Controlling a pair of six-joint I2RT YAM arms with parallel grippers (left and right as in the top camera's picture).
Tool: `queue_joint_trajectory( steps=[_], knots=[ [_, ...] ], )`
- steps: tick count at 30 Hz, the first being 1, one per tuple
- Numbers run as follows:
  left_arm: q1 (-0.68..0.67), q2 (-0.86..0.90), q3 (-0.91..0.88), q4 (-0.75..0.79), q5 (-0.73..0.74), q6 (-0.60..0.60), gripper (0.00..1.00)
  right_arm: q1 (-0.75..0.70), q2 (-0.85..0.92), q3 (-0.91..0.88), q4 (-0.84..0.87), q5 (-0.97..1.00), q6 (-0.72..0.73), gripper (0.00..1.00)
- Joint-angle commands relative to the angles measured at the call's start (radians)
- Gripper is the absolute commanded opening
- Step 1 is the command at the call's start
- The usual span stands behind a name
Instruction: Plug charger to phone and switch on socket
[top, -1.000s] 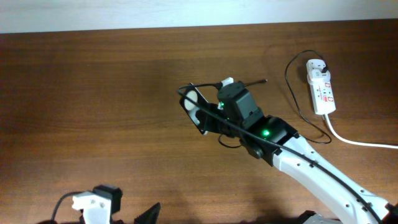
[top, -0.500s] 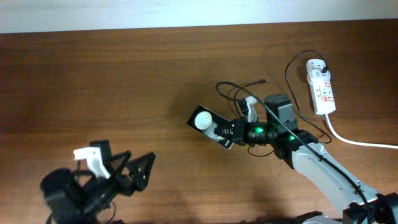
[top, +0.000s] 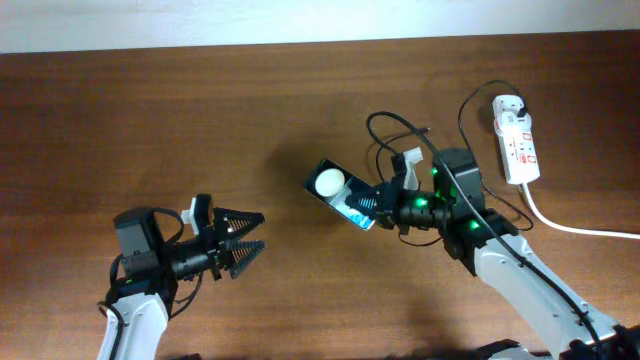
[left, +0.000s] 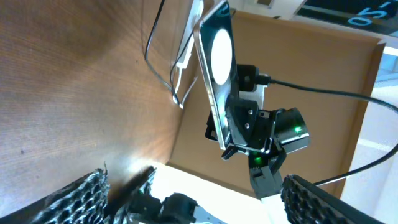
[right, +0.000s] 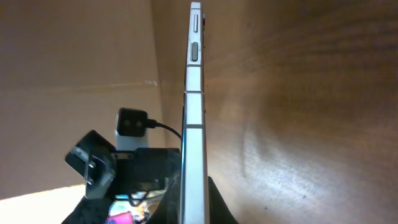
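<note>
My left end effector (top: 255, 232) hangs spread and empty, aimed at the phone (top: 335, 187). My right end effector (top: 378, 205) clamps the phone by one end, tilted above the worktop (top: 150, 120). The charger (top: 385, 125) loops beside my right wrist with its tip unplugged, so I judge it could snag and drag. A push on the free end might twist the phone loose. The socket (top: 516, 138) lies far right.
</note>
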Motion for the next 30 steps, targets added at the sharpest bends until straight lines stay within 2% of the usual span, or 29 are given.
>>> queue_joint_trajectory(
  steps=[1, 4, 6, 9, 13, 16, 18, 23, 30],
  knots=[
    [-0.009, 0.005, -0.004, 0.047, -0.008, -0.091, 0.9, 0.081, -0.021, 0.006, 0.023, 0.056, 0.121, 0.04],
    [-0.009, 0.005, -0.004, 0.104, -0.015, -0.146, 0.88, 0.177, -0.021, 0.006, 0.09, 0.11, 0.207, 0.04],
    [-0.009, 0.005, -0.004, 0.103, -0.032, -0.171, 0.79, 0.24, -0.021, 0.006, 0.122, 0.166, 0.297, 0.04],
    [-0.009, 0.005, -0.004, 0.103, -0.06, -0.235, 0.74, 0.33, -0.021, 0.006, 0.146, 0.287, 0.372, 0.04],
    [-0.009, 0.005, -0.004, 0.103, -0.071, -0.259, 0.73, 0.4, -0.021, 0.006, 0.181, 0.364, 0.481, 0.04],
    [-0.009, 0.005, -0.004, 0.103, -0.095, -0.273, 0.73, 0.441, -0.021, 0.006, 0.268, 0.367, 0.502, 0.04],
    [-0.009, 0.005, -0.004, 0.107, -0.101, -0.341, 0.71, 0.481, -0.021, 0.006, 0.269, 0.403, 0.557, 0.04],
    [-0.01, 0.005, -0.004, 0.107, -0.113, -0.381, 0.66, 0.546, -0.021, 0.006, 0.267, 0.495, 0.588, 0.04],
    [-0.075, 0.005, -0.004, 0.12, -0.145, -0.45, 0.52, 0.578, -0.014, 0.006, 0.27, 0.547, 0.66, 0.04]
  ],
)
